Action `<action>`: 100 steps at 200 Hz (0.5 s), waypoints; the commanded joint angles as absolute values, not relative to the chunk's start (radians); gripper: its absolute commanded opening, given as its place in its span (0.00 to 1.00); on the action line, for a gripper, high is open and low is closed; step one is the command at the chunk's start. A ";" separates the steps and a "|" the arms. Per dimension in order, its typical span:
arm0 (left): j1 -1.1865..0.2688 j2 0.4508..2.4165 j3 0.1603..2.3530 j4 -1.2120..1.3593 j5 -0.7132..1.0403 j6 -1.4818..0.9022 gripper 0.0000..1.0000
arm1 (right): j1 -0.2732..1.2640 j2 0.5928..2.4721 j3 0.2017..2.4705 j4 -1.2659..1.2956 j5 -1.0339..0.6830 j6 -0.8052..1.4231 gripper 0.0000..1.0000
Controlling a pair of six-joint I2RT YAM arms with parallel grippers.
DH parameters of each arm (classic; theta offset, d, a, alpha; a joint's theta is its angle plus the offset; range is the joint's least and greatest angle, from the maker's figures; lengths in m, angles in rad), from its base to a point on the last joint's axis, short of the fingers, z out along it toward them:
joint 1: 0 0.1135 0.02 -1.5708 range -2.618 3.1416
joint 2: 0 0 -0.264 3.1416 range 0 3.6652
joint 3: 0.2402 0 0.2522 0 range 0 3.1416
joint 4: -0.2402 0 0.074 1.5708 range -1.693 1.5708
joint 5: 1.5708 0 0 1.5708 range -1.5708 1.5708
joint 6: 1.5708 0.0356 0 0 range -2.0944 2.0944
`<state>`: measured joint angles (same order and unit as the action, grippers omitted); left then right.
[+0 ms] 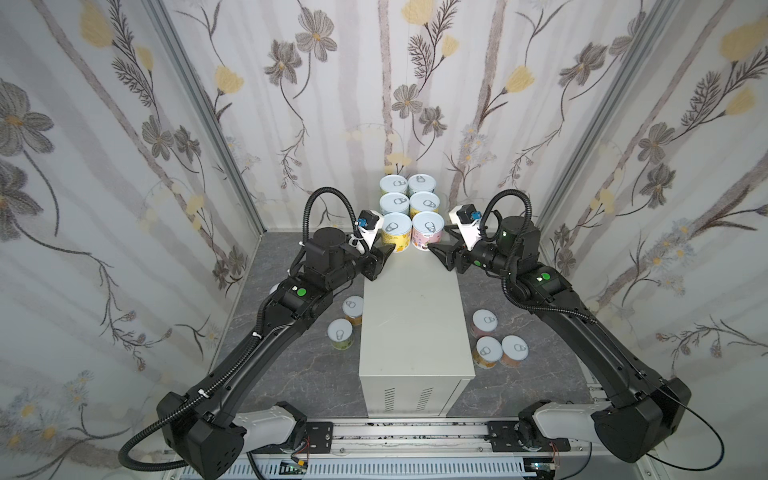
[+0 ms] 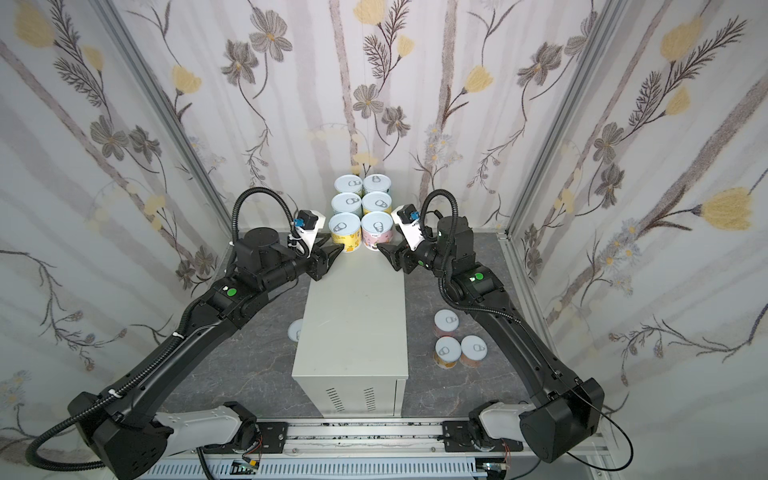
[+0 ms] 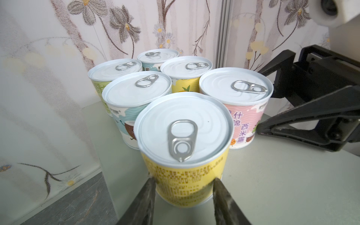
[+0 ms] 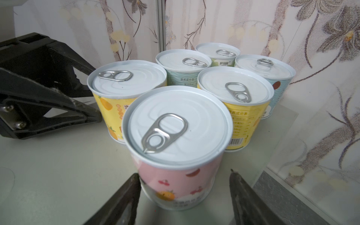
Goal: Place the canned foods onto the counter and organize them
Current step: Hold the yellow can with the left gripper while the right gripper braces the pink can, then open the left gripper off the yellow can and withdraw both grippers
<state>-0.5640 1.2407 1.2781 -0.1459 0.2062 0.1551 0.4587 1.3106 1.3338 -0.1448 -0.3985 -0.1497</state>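
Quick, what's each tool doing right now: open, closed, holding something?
The left tool is part open at the yellow can.
The right tool is open around the pink can, with a gap at one finger.

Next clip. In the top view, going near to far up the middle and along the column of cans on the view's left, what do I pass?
Rail → counter, vented end nearest, then its bare top → yellow can → pale teal can → green can → flowered wall.
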 commanded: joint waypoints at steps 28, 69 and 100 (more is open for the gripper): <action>-0.563 1.247 1.287 -0.115 0.217 0.167 0.47 | 0.458 1.313 1.338 -0.107 -0.414 -0.151 0.71; -0.565 1.243 1.287 -0.112 0.209 0.168 0.46 | 0.458 1.312 1.339 -0.115 -0.423 -0.154 0.70; -0.565 1.236 1.287 -0.115 0.195 0.170 0.48 | 0.457 1.315 1.339 -0.119 -0.421 -0.156 0.69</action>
